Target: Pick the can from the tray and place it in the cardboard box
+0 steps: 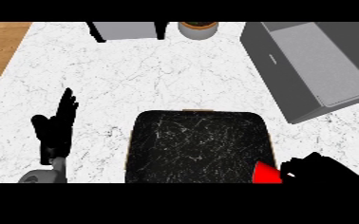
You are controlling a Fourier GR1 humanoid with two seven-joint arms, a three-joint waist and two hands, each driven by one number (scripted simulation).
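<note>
Head view: can [267,174] just beside right hand [320,169], at tray [196,142] corner.

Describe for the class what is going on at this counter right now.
The robot's right hand is up against a red can at the near right corner of the black tray; whether it has gripped the can cannot be seen. The can is not yet in the grey box, which sits open at the counter's far right. The left hand rests open at the left, fingers up.
</note>
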